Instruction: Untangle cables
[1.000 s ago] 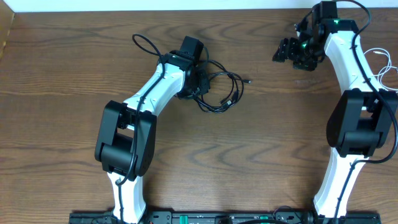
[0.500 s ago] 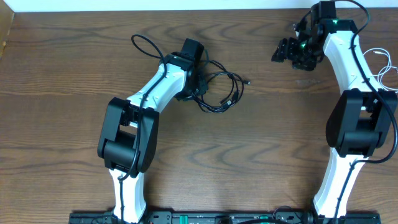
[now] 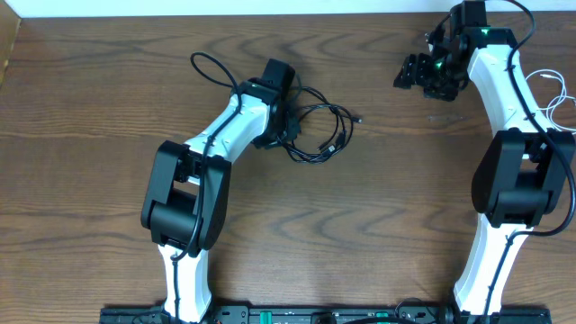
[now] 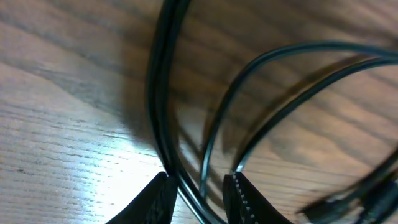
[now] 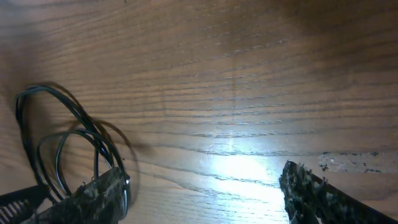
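Note:
The black cable (image 3: 328, 130) lies in loose loops on the wooden table, right of my left wrist. My left gripper (image 3: 286, 126) is down on the bundle's left side. In the left wrist view, its jaws (image 4: 198, 186) are closing round strands of the black cable (image 4: 163, 93). The white cable (image 3: 553, 94) lies at the far right edge, behind my right arm, apart from the black one. My right gripper (image 3: 416, 74) is open and empty at the back right. Its jaws (image 5: 205, 193) are wide apart over bare wood, with the black cable (image 5: 62, 137) far to their left.
A thicker black wire of the left arm (image 3: 209, 65) loops over the table at the back left. The table's back edge (image 3: 270, 11) runs beyond both grippers. Bare wood (image 3: 360, 225) lies between the two arm bases.
The left arm shifted slightly and is still moving. The black cable and the right arm have not visibly moved.

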Robot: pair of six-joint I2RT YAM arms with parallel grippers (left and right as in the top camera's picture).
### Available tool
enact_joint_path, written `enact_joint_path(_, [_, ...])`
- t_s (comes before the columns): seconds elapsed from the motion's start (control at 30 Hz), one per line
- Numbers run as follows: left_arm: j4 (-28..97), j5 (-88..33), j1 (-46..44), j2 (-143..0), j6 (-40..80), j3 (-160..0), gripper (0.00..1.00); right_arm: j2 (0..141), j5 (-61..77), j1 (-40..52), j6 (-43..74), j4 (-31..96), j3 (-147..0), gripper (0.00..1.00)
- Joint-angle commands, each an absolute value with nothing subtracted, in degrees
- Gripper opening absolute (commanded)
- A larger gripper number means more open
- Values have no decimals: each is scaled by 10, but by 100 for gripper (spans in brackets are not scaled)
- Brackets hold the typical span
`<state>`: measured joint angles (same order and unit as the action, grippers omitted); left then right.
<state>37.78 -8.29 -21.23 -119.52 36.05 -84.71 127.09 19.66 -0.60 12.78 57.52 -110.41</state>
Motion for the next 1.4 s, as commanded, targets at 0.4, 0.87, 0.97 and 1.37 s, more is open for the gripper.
enact_joint_path(0.4, [335,-64,-213,-1199,367,-822,8,1276,194,-3,125,577,-1099,78])
enact_joint_path(0.87, [310,-139,-214,-982,329,-840,7,1276,477,41,-48,593,-1099,79])
enact_joint_path(0.97, [302,-159,-214,-935,329,-840,7,1276,518,60,-48,578,-1099,81])
enact_joint_path(1.37, [234,-222,-213,-886,359,-840,8,1276,571,128,-41,523,-1099,76])
